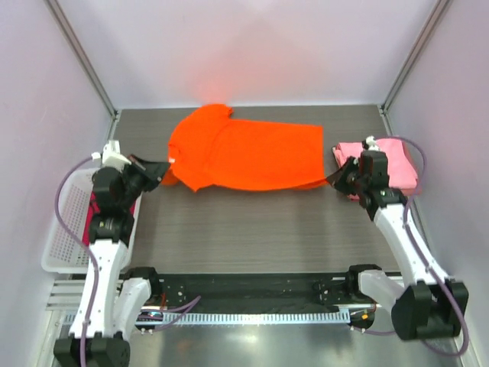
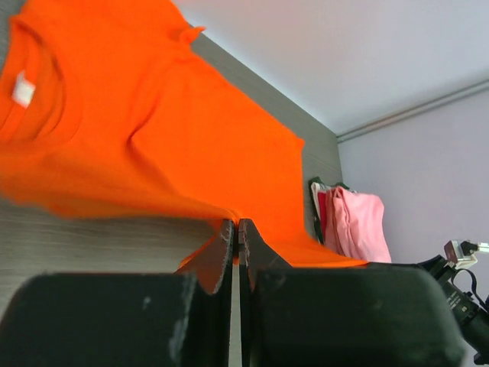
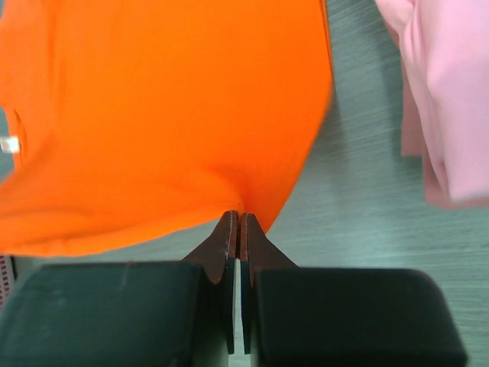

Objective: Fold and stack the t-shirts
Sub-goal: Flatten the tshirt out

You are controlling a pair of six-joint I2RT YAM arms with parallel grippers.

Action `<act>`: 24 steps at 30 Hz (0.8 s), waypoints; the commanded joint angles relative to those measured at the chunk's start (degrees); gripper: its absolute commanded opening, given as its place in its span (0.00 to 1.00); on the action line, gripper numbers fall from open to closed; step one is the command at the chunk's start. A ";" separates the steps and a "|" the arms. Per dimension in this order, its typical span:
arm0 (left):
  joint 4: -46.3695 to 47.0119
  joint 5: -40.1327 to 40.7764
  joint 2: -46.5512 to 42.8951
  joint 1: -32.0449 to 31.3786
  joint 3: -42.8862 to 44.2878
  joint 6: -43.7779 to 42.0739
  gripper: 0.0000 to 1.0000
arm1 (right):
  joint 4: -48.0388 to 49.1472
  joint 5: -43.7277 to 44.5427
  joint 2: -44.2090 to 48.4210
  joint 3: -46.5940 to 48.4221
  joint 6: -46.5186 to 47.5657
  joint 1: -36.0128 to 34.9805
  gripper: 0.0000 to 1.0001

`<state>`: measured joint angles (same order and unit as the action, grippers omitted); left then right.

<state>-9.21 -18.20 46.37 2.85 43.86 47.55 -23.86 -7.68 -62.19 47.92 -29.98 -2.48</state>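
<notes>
Left gripper (image 1: 158,170) has its two fingers pressed flat together at the near-left corner of the orange t-shirt (image 1: 244,157), by the sleeve. In the left wrist view the closed tips (image 2: 235,231) have a fold of the orange t-shirt (image 2: 153,130) caught between them, and the cloth rises in a small peak at the pinch.

Beside that arm, at the left edge of the table (image 1: 252,229), stands a white lattice basket (image 1: 57,245). A strip of crimson cloth (image 1: 91,218) shows inside it, mostly hidden by the arm.

The orange t-shirt is held up by both grippers, stretched above the far middle of the table, collar and white neck label to the left and hem to the right. Its far sleeve points toward the back wall.

At the near-right corner of the hem, the right gripper (image 1: 336,177) is likewise clamped. The right wrist view shows its fingertips (image 3: 238,223) closed on the very edge of the orange cloth (image 3: 153,115), which draws to a point there, with bare grey table beneath.

Just right of this gripper, at the right edge of the table, sit the folded pink t-shirts (image 1: 393,160) in a small stack. They are close to the orange hem but apart from it, with a strip of table between.
</notes>
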 commanded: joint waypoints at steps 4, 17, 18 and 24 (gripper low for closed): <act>-11.83 -0.09 -17.17 -0.39 -6.67 -1.67 0.00 | -0.20 -0.75 16.02 -10.73 0.01 0.28 0.01; -19.62 1.06 -17.82 -0.48 -10.72 -0.96 0.00 | -6.82 0.55 25.63 -17.42 -8.60 0.02 0.01; -19.44 1.06 -16.41 -0.48 -10.29 -1.40 0.00 | -6.90 1.43 25.72 -17.68 -9.30 0.02 0.01; -18.56 0.09 -5.69 -0.48 -6.33 -5.00 0.00 | -6.82 7.42 24.50 -18.83 -11.95 0.02 0.01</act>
<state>-29.50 -17.04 37.32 2.37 33.80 45.82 -31.44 -4.80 -37.15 29.23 -39.38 -2.46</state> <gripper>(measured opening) 0.007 0.039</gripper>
